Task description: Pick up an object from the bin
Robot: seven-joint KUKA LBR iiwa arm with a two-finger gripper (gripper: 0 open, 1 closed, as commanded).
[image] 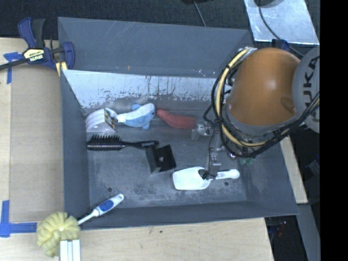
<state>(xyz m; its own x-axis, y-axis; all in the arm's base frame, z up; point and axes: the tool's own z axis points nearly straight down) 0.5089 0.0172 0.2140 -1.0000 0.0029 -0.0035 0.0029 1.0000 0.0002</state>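
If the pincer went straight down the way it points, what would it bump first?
Probably the white scoop, lying on the bin floor: the pincer points down where its handle meets the bowl. It may already touch it; depth is unclear from above.

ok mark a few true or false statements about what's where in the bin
1. The gripper is over the white scoop, front right in the bin. True.
2. The black hairbrush lies on the right side. False: it lies on the left, its handle pointing right.
3. A red thing lies by the back wall. True.
4. The blue-and-white toothbrush lies mid-floor. False: it is at the front left corner.
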